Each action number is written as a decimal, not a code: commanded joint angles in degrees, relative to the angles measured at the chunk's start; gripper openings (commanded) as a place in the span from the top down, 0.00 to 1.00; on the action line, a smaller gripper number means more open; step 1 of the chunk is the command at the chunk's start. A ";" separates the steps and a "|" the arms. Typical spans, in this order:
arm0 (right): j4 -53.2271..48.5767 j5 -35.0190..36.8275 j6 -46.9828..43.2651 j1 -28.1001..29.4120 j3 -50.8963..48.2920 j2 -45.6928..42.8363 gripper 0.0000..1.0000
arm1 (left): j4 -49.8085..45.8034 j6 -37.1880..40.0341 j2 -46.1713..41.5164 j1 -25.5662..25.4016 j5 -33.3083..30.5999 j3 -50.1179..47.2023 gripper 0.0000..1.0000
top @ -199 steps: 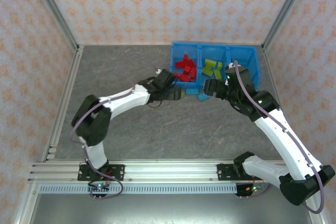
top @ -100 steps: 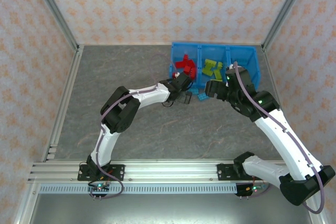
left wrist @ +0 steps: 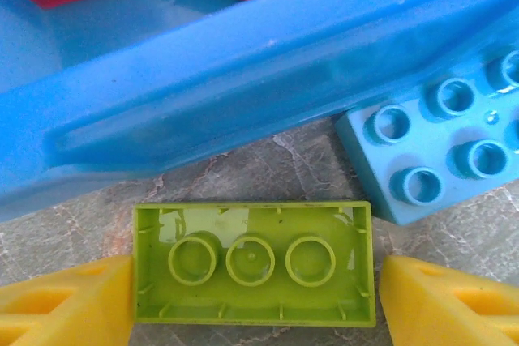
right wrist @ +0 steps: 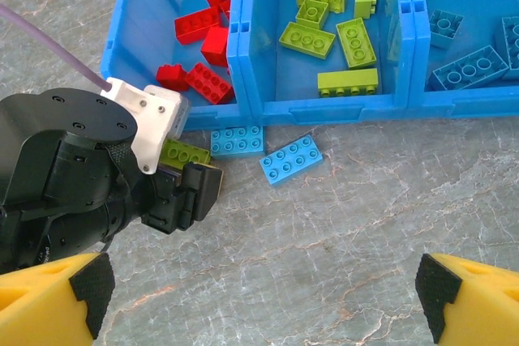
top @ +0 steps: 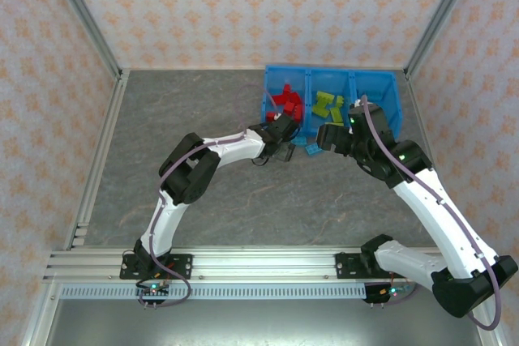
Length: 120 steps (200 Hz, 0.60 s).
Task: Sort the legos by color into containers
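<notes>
Grey marbled tabletop [top: 203, 111], green brick [left wrist: 253, 263] between left claw [left wrist: 257, 297] fingers [left wrist: 65, 305].

Blue bin [left wrist: 243, 62], yellow-green brick [left wrist: 251, 265], light blue brick [left wrist: 438, 151], grey marbled table [right wrist: 365, 224], yellow pincer fingers [left wrist: 65, 305]

No readable text or labels.

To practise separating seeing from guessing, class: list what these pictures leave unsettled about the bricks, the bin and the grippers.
Left wrist view: whether the left gripper presses the yellow-green brick; its fingertips run off the bottom edge.
Same view: the light blue brick is cut by the right edge.
Right wrist view: the right compartment is cut off, so its brick count is unknown.
</notes>
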 commanded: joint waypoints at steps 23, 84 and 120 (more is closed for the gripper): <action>-2.51 0.26 1.59 0.18 0.43 -0.07 0.02 | 0.83 -0.85 0.79 0.63 0.21 -2.05 0.33; -0.17 0.32 3.08 0.22 -0.26 -0.18 0.02 | 1.35 -0.99 -12.55 -1.92 6.62 -9.17 0.39; 0.28 6.64 5.47 0.20 -0.56 -1.95 0.02 | 0.61 0.35 -20.71 -5.25 6.03 -5.79 0.39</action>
